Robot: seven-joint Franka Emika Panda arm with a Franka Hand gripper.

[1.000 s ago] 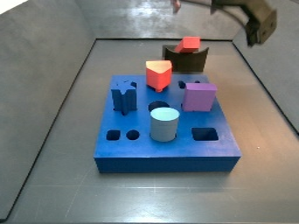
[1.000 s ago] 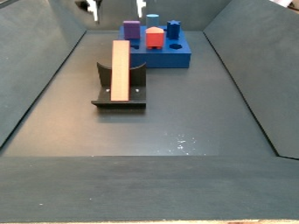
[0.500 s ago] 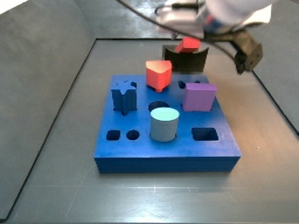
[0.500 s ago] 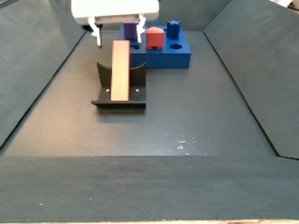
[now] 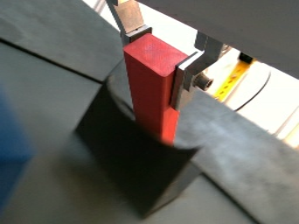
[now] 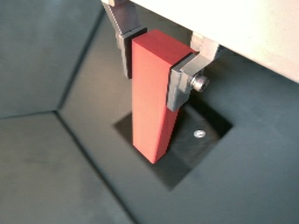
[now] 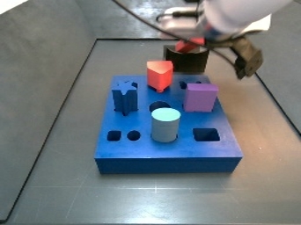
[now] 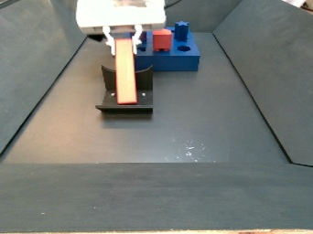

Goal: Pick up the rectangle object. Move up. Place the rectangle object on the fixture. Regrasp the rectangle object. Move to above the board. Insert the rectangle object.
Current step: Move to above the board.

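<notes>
The rectangle object (image 8: pixel 124 73), a long red-orange bar, stands tilted in the dark fixture (image 8: pixel 124 102), its lower end by the fixture's front lip. My gripper (image 8: pixel 123 32) is at the bar's upper end. In both wrist views the fingers press against opposite sides of the bar (image 5: pixel 152 87) (image 6: pixel 152 114), so the gripper (image 5: pixel 162 57) (image 6: pixel 153 70) is shut on it. The fixture (image 5: pixel 140 166) (image 6: pixel 187 149) lies below. The blue board (image 7: pixel 165 151) is in front of the fixture (image 7: pixel 188 60) in a side view, and beyond it (image 8: pixel 171 58) in the other.
On the board stand a red-and-cream wedge block (image 7: pixel 159 72), a purple block (image 7: pixel 201 95), a blue star peg (image 7: pixel 125 95) and a pale cylinder (image 7: pixel 165 123). Open holes (image 7: pixel 206 134) sit along its near edge. Grey walls (image 8: pixel 49 82) enclose the floor.
The gripper has come down from above onto the bar's upper end. Its fingers, wide apart half a second ago, now sit against the bar's sides. The bar stays on the fixture.
</notes>
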